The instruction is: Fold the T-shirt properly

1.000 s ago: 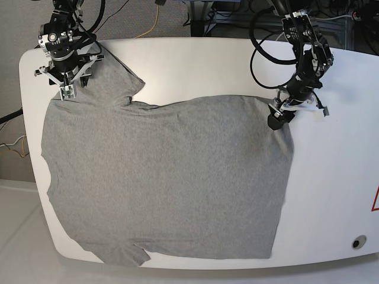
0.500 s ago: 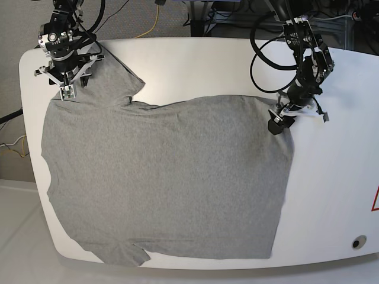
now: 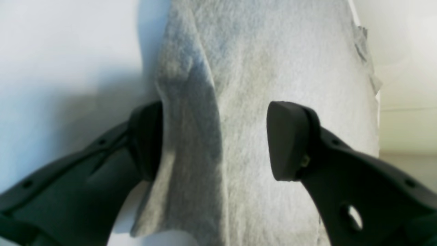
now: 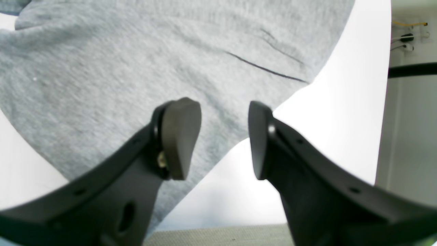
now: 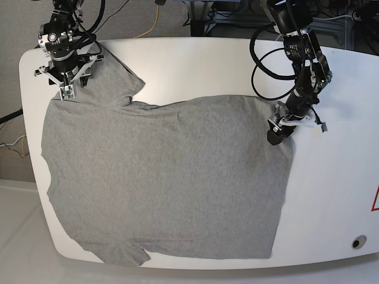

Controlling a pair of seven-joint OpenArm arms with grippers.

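Slightly lower along the shirt's edge than a second ago, the left claw (image 5: 273, 134) is spread astride a raised fold. On the white rounded counter (image 5: 195, 62) the large heather-grey cotton T-shirt (image 5: 166, 177) lies flat. The right claw (image 5: 67, 90), spread, holds nothing over a sleeve; closing shallowly could drop the cloth.

T-shirt (image 3: 273, 68) blurred and cropped in left wrist view, raised fold between open fingers

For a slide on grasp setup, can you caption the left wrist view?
Left gripper open, its fingers straddling a raised edge of the grey T-shirt on the white table.
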